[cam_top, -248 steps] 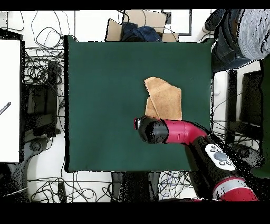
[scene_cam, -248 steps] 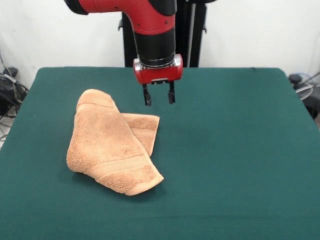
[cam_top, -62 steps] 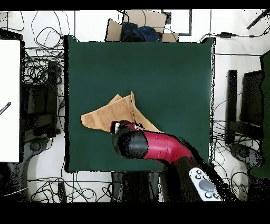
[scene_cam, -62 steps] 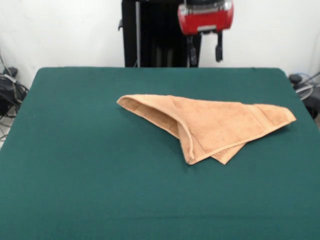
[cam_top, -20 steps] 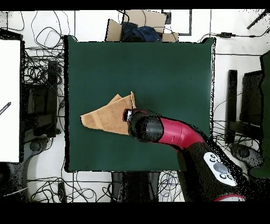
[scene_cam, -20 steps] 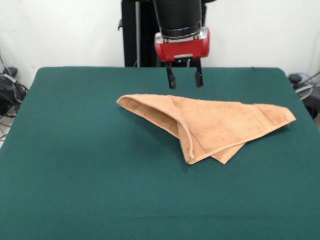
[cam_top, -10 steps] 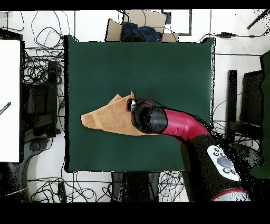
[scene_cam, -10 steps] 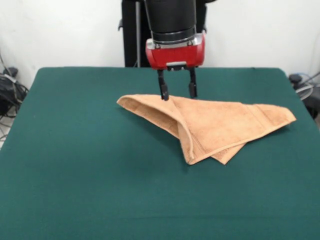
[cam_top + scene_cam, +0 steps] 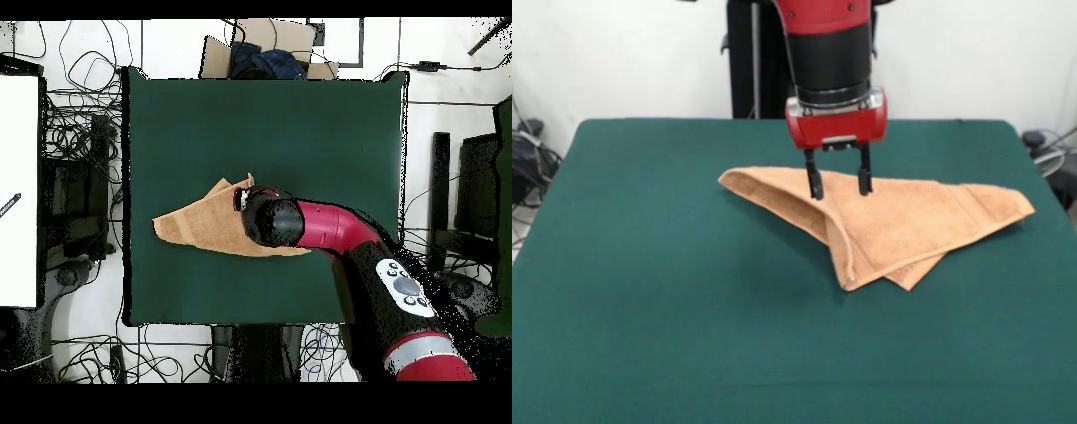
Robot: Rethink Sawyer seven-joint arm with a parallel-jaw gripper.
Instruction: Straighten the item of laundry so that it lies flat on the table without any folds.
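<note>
The item of laundry (image 9: 900,221) is a light orange-tan towel folded over into a long triangle on the dark green table (image 9: 671,300). One point reaches toward the right table edge, and a folded corner points toward the front. My gripper (image 9: 839,187) hangs open above the towel's upper middle, its two fingers straddling the fold ridge with nothing held. In the overhead view the towel (image 9: 195,222) lies left of centre, and the arm's wrist covers the gripper and part of the cloth.
A cardboard box (image 9: 262,52) with dark contents sits beyond the table's far edge in the overhead view. Cables (image 9: 70,130) and equipment lie around the table on the floor. A white surface (image 9: 18,190) stands at the left.
My gripper has risen and shifted a little rightward and forward in the front view, now over the towel's fold. The towel has gone from a bunched shape on the left to a long triangle reaching right.
</note>
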